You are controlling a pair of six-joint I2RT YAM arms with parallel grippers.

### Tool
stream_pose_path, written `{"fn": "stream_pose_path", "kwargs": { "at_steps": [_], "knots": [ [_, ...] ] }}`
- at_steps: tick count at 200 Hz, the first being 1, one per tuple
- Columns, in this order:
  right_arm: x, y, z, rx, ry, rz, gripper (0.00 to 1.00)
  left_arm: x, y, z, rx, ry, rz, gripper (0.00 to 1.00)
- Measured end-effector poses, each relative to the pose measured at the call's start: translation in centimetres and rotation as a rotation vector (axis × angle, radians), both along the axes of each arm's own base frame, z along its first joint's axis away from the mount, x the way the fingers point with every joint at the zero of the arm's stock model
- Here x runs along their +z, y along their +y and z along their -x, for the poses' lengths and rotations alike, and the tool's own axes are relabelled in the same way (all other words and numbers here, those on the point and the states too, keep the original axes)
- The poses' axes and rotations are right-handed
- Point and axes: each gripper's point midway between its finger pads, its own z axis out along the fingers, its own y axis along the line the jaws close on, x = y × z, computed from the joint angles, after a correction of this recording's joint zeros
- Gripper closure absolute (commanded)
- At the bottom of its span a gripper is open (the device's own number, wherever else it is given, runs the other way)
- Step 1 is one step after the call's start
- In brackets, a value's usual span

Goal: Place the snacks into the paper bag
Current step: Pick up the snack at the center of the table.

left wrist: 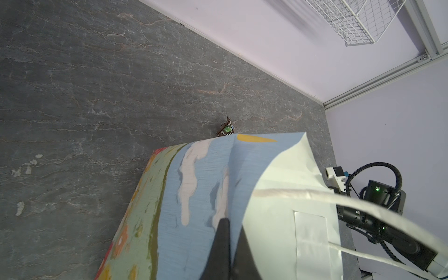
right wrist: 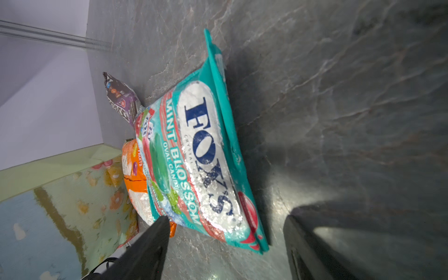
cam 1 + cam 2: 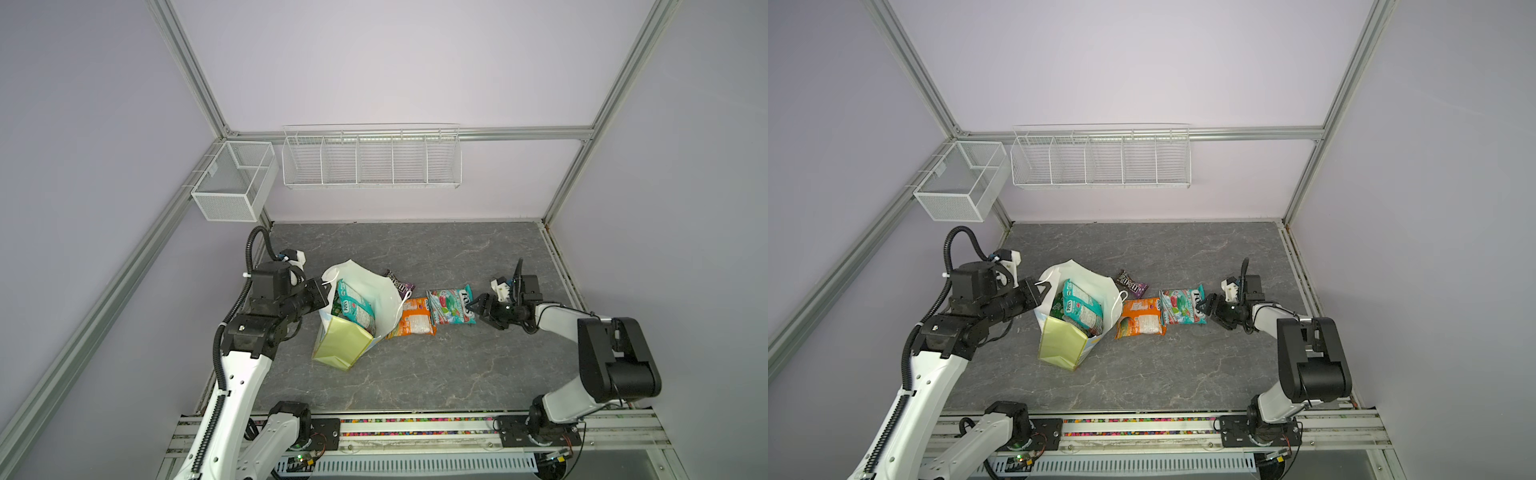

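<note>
In the right wrist view, the teal-red pouch (image 2: 206, 155) at the centre of the frame bears "FOX'S" in large dark blue letters on a white oval, running sideways. Beside the oval stand "MINT BLOSSOM" in white and, smaller, "OVAL CAN", its end lost in glare. A fine line by the brand starts "CRYSTAL". Left of it, the orange pouch (image 2: 134, 169) carries a small white "FRUITS". The brown-purple pack (image 3: 400, 286) shows white "m&m" lettering in both top views.
</note>
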Motion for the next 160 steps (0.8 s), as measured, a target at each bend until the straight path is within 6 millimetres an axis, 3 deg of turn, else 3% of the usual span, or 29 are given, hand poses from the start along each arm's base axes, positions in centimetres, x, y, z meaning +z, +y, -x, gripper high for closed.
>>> {"fn": "stream_pose_path", "kwargs": {
  "at_steps": [123, 160],
  "knots": [
    [-0.5, 1.9, -1.2, 0.058, -0.094, -0.087, 0.39, 0.0, 0.0, 0.0, 0.005, 0.000, 0.007, 1.00],
    [-1.0, 2.1, -1.0, 0.056, -0.097, -0.093, 0.63, 0.0, 0.0, 0.1, 0.006, -0.001, 0.009, 1.00]
  ]
}}
